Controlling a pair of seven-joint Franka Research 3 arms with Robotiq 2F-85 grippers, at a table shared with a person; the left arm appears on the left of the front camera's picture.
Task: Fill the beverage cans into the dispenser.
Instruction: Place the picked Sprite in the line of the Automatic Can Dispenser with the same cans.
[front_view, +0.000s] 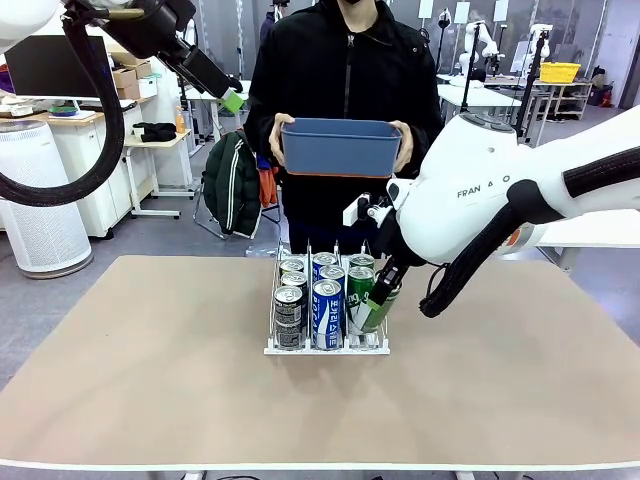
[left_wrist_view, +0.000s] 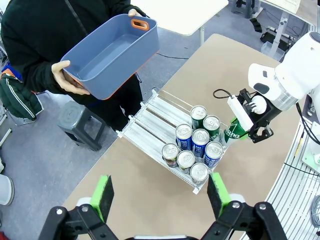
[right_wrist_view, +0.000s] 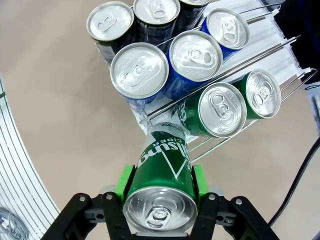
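From the front camera I see my right gripper (front_view: 383, 297) clamped on a slim green aluminium can (front_view: 380, 308), tilted, its lower end at the front of the right lane of the clear-and-white wire dispenser (front_view: 327, 345) at mid-table. Black-grey, blue and green cans already stand in its lanes. The person across holds an empty blue plastic tub (front_view: 340, 147).

On the left wrist camera, my left gripper (left_wrist_view: 160, 194) hangs high above the rack with its green pads spread wide, holding nothing.

On the right wrist camera, the pads pinch the green can (right_wrist_view: 162, 170) across its upper body. I judge it smooth, thin-walled and easily dented, so a moderate squeeze on the body suits it best; the tilt could catch the thin rails.
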